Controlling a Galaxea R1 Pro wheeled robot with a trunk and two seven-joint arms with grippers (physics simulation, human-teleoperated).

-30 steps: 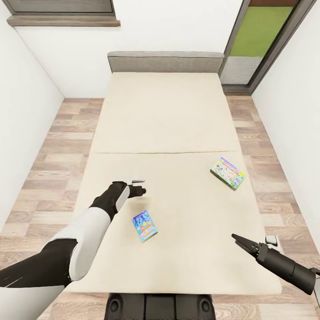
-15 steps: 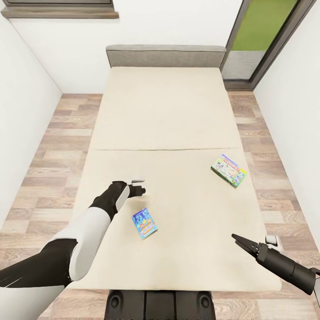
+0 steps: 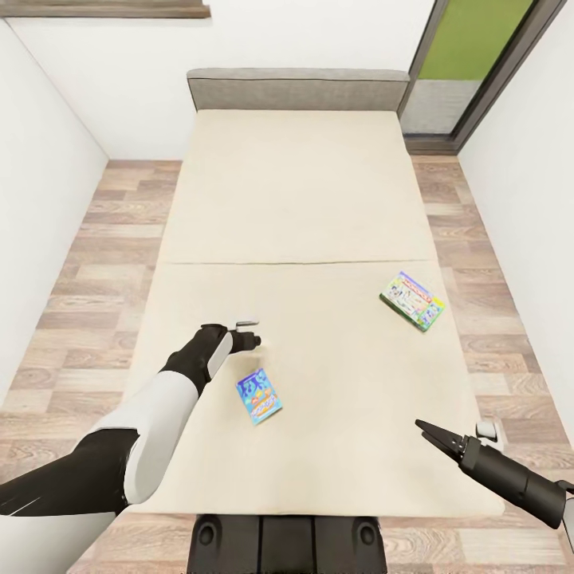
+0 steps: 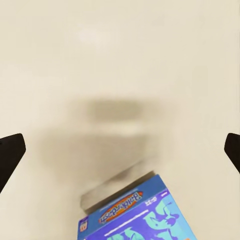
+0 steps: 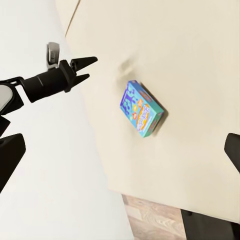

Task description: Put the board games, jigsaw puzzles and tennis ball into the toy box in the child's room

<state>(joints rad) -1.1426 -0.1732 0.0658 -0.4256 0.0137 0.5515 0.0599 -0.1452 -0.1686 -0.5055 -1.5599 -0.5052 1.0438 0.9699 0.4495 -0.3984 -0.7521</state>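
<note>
Both games have slid up the picture as the head tips down; left claw [image 3: 249,335], fingers apart and holding nothing, hangs over the bed [image 3: 303,191] by the blue board game [image 3: 258,395] and must drop to grab it.

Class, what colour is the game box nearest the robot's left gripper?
Mostly blue, with an orange logo; the game box shows best in the right wrist view.

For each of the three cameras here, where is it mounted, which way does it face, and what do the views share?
Head view: from the head, down over the bed; left gripper and right gripper show.
Left wrist view: on the left arm, down at the mattress and blue board game; fingertips at the edges.
Right wrist view: on the right arm, across the bed; left gripper shows.
Shared: the blue board game.
</note>
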